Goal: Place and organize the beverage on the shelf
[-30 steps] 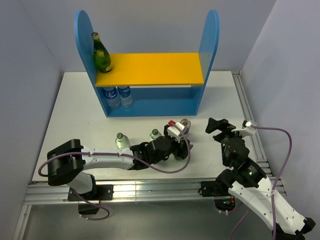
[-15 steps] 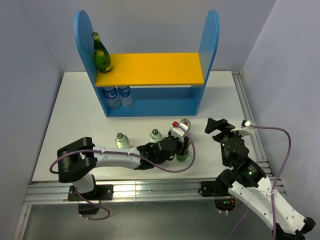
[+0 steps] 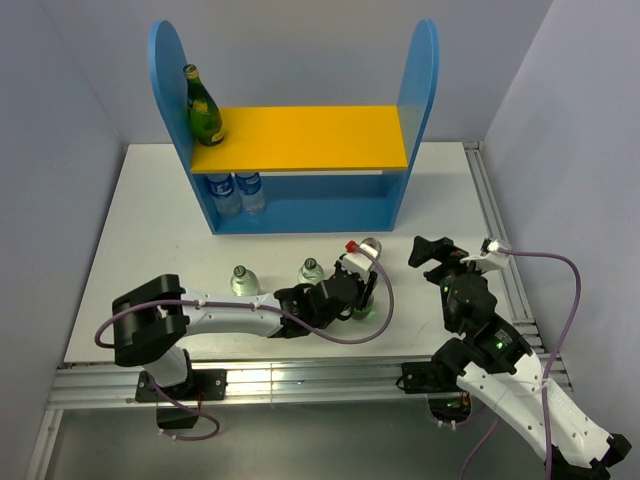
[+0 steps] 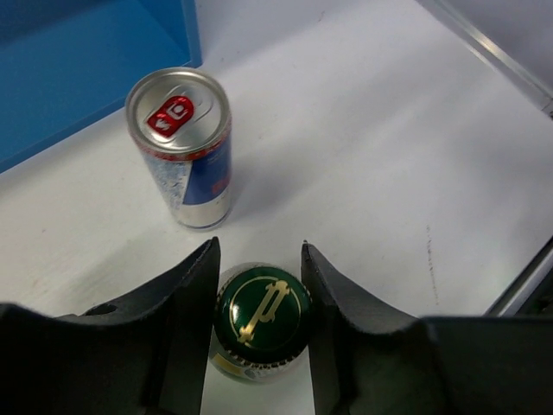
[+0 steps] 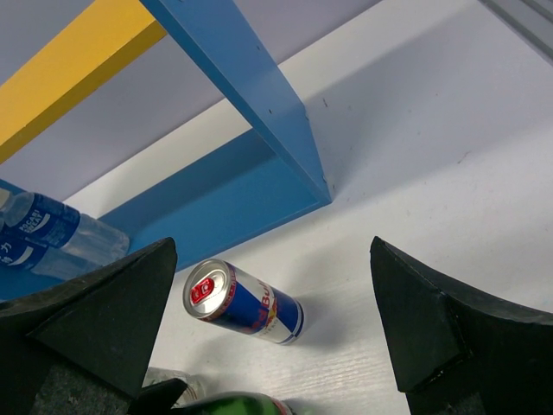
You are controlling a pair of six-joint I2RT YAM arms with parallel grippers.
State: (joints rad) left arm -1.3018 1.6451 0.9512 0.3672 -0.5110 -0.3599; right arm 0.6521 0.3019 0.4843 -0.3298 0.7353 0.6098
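While the left arm (image 3: 230, 312) reaches low, its jaws clamp the green bottle (image 4: 262, 316); right jaws gape.

A white desk (image 3: 150, 220) with a faint wood grain sits in an alcove of plain, pale lavender-grey walls (image 3: 50, 150) rising at its left, far and right edges. Aluminium rails (image 3: 300, 385) run along its near and right edges. Below the near edge lies a dark grey floor (image 3: 320, 445). The light is even and the shadows are soft.

Upright dark green bottle (image 4: 262, 316) gripped just beside standing blue-silver can (image 4: 183, 147).
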